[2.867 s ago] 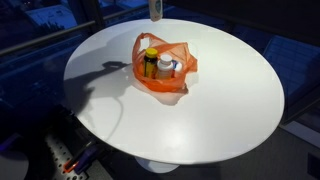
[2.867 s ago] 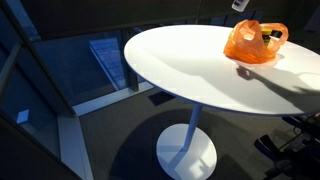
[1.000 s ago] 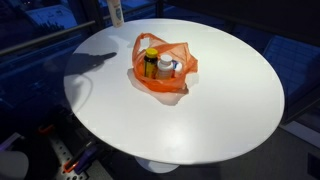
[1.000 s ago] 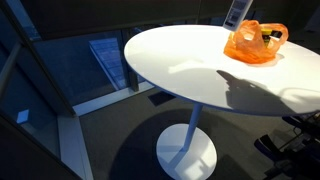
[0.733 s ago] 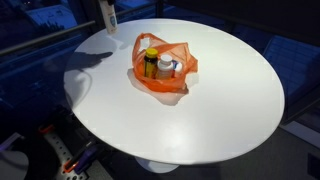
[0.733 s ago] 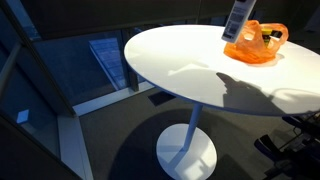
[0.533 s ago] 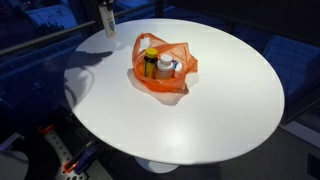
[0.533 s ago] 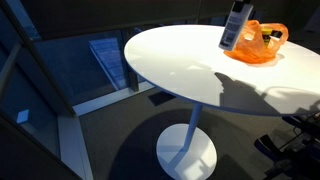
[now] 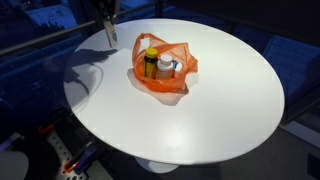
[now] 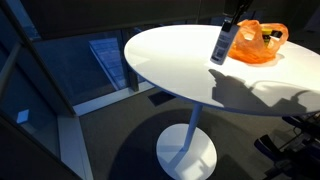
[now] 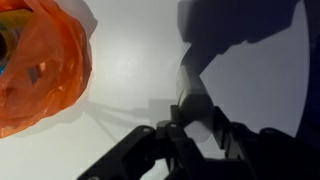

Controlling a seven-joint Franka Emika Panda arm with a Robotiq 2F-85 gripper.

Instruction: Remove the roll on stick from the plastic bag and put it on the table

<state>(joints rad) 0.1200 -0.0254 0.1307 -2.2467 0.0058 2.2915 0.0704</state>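
Fingers (image 10: 229, 22) clamp the roll on stick (image 10: 221, 46), now lower, nearer the table (image 10: 170, 60).

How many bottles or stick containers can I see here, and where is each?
3. A yellow-capped brown bottle and a white-capped bottle stand inside the plastic bag; the roll on stick is held by the end effector over the table. The bag could hide more.

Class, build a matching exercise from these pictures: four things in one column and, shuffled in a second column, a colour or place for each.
Column one:
1. roll on stick
2. plastic bag
3. yellow-capped bottle
4. table

Column two:
A. orange and crinkly
B. standing inside the bag
C. white and round
D. gripped in the claw

Pairs: 1-D, 2-A, 3-B, 4-C.
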